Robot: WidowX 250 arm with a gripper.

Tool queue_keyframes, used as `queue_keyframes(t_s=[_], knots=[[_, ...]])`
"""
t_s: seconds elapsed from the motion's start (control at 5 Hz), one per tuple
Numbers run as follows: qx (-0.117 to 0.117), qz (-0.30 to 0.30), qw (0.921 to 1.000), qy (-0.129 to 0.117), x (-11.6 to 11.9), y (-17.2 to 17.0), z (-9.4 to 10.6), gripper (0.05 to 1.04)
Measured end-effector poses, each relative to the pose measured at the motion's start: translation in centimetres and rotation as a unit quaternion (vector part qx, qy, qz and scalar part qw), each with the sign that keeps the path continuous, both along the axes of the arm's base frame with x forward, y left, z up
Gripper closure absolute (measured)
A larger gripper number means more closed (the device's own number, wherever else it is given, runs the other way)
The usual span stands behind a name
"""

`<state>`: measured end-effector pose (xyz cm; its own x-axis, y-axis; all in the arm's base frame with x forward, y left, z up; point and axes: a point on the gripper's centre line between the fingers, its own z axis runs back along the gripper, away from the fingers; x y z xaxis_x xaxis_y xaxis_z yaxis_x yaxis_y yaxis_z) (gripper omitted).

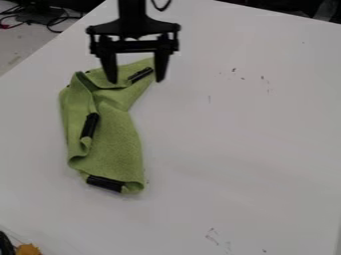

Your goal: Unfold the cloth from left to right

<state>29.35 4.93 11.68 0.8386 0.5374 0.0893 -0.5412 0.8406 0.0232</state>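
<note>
White tabletop [246, 134], cables [55, 31], orange object [28, 249]

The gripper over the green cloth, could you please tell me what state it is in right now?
Gripper: open, its two fingers apart and holding nothing, over the far end of the green cloth.

I see the green cloth [120, 144] lying folded and rumpled on the white bench [246, 129], left of the middle of my view. It runs long from far to near, with a creased fold along its left side. Black clips [104, 184] sit at its near end, on that fold, and near its far right corner.
</note>
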Motion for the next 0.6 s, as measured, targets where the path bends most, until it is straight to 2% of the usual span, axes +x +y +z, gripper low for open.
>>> queue_keyframes(t_s=[0.2, 0.4, 0.6], knots=[[0.016, 0.024, 0.9996, 0.005, 0.6, 4.9, -0.1, 0.084], [0.015, 0.014, 0.9998, 0.003, 1.5, 8.9, -0.7, 0.084], [0.013, -0.001, 0.9999, -0.001, 2.7, 11.2, -1.6, 0.084]])
